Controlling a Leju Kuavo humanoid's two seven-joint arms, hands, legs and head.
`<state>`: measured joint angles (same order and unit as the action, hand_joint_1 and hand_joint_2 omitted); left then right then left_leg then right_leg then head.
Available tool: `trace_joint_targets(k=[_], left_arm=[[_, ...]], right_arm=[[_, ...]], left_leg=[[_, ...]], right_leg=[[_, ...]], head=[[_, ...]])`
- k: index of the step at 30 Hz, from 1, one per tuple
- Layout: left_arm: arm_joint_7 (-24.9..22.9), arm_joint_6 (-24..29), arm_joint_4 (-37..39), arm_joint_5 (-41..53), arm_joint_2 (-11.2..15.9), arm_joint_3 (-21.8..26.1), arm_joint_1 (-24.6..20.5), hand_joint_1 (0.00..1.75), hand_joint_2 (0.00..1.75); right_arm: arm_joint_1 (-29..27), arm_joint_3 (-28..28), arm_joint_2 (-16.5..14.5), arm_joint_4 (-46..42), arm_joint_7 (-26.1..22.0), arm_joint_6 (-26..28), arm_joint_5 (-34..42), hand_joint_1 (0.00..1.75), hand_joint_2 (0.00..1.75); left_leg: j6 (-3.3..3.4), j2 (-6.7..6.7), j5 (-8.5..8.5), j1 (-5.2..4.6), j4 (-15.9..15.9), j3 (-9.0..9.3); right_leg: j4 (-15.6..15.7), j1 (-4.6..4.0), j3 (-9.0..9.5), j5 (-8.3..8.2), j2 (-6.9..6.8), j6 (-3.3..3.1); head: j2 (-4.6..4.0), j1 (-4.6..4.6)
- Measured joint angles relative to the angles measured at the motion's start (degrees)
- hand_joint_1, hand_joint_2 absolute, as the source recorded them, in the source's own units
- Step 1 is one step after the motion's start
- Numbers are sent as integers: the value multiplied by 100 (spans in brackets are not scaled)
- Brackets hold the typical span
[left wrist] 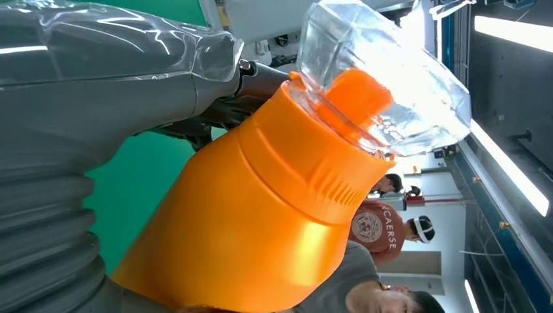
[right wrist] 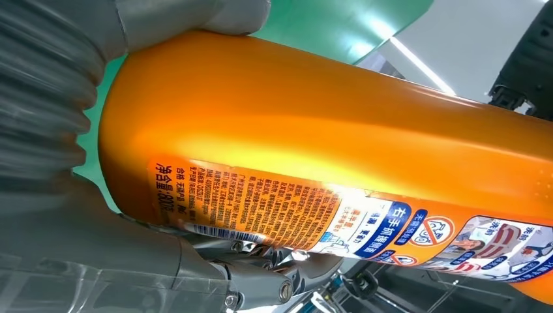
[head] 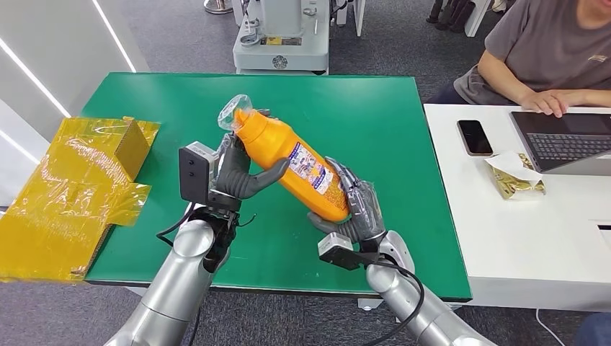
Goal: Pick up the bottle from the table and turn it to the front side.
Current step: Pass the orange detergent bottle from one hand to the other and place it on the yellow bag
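Above the green table (head: 375, 115), each robot hand, left (head: 234, 173) and right (head: 357, 205), grips the tilted orange bottle (head: 295, 162).

A green table (head: 375, 115) stands in the middle, with a cardboard box covered in yellow tape at its left edge. Just to the right stands a white table (head: 504, 238), carrying a black phone (head: 475, 137), a laptop (head: 569, 140) and a gold packet (head: 515, 176).
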<state>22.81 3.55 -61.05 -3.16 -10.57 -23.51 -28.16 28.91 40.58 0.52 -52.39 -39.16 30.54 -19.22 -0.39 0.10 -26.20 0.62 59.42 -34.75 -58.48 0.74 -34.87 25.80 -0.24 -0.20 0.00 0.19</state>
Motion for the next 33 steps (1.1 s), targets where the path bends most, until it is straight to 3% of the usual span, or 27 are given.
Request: trace_joint_targets(k=[18,22,29,33], left_arm=[[6,-190,13,-21,5,13,2,175,175],[12,-199,26,-45,6,13,4,175,175],[64,-195,28,-89,6,17,2,175,175],[89,-181,30,-110,8,17,2,175,175]], right_arm=[[5,25,2,117,65,410,-236,175,175],[2,25,2,137,62,463,-249,0,175],[-58,25,3,155,68,472,-198,0,175],[-84,17,4,147,146,170,34,0,175]], left_leg=[[0,1,0,0,0,0],[0,1,0,0,0,0],[0,1,0,0,0,0],[0,1,0,0,0,0]], right_leg=[[0,0,0,0,0,0],[0,0,-1,0,1,0],[0,0,-1,0,1,0],[0,0,-1,0,1,0]], head=[[0,1],[0,1],[0,1],[0,1]])
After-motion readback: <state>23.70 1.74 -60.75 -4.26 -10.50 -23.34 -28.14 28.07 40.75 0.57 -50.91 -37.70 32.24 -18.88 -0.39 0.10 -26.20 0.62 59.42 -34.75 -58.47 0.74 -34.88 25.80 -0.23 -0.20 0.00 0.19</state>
